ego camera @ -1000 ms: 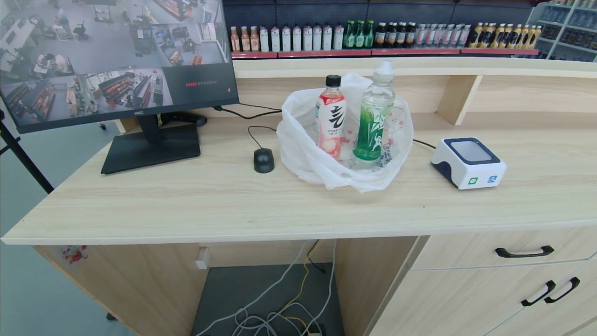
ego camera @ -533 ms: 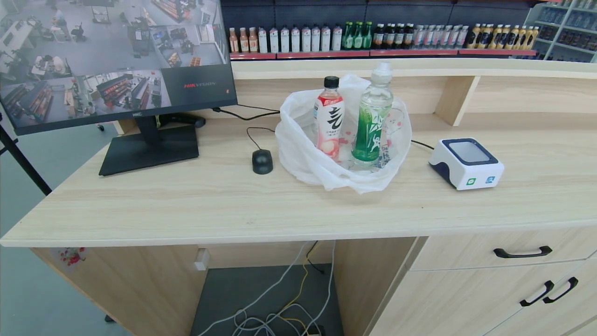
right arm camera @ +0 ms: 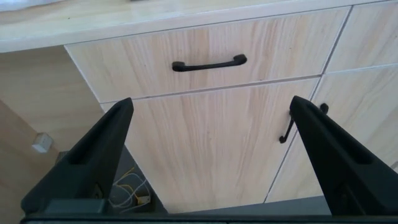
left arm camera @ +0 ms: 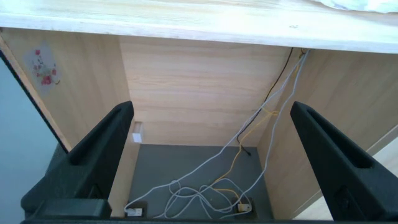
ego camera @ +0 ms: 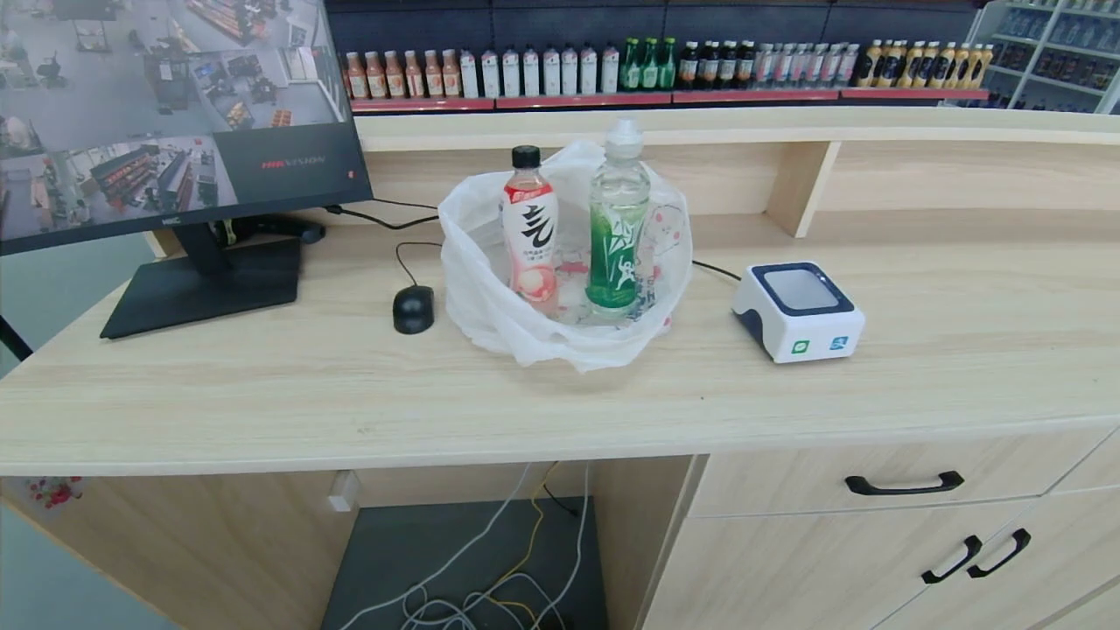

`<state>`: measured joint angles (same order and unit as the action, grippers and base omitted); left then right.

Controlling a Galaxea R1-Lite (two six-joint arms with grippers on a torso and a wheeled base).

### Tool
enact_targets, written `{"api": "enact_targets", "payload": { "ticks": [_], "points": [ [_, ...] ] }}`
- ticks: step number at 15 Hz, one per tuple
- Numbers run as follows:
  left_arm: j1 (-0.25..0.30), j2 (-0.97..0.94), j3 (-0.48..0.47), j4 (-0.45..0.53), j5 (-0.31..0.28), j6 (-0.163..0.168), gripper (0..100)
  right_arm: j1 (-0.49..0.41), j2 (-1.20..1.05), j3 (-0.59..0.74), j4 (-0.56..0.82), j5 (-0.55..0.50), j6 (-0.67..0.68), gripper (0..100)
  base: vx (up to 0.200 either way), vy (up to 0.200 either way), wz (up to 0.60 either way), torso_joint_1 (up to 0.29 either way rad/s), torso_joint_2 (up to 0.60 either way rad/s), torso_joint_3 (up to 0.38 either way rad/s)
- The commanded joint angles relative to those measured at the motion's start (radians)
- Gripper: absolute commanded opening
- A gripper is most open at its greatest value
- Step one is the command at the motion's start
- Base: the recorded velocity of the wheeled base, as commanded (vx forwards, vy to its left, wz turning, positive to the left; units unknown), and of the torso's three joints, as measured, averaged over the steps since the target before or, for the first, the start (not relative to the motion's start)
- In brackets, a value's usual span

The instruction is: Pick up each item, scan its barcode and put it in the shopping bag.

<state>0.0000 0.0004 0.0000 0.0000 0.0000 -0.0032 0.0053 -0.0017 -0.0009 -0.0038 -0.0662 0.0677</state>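
Standing in the shopping bag — pink-label bottle, green-label bottle; left fingers, right fingers spread, empty.

A shop checkout: wooden counter, barcode scanner, shelves of bottled drinks behind.

The shopping bag is white, the black-capped bottle pink-white, the white-capped bottle green-labelled.

Bright even light, maybe from above, faint shadow by the shopping bag, dim floor between the left gripper jaws
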Motion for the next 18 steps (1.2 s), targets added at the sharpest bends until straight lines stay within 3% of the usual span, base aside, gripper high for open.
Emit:
{"api": "enact_targets", "payload": {
  "ticks": [1,12,18],
  "points": [
    [0.0,0.0,0.0,0.0,0.0,-0.001,100,0.001,0.002,0.001,-0.001,0.0,-0.002,100,0.0,-0.2,0.0,0.007,0.01,0.002],
    [0.0,0.0,0.0,0.0,0.0,-0.004,100,0.001,0.002,-0.001,-0.001,0.0,-0.003,100,0.0,-0.2,0.0,0.002,0.0,0.0],
    [0.0,0.0,0.0,0.0,0.0,-0.004,100,0.001,0.002,-0.001,-0.001,0.0,-0.002,100,0.0,0.0,0.0,0.0,0.0,0.0]
  ]
}}
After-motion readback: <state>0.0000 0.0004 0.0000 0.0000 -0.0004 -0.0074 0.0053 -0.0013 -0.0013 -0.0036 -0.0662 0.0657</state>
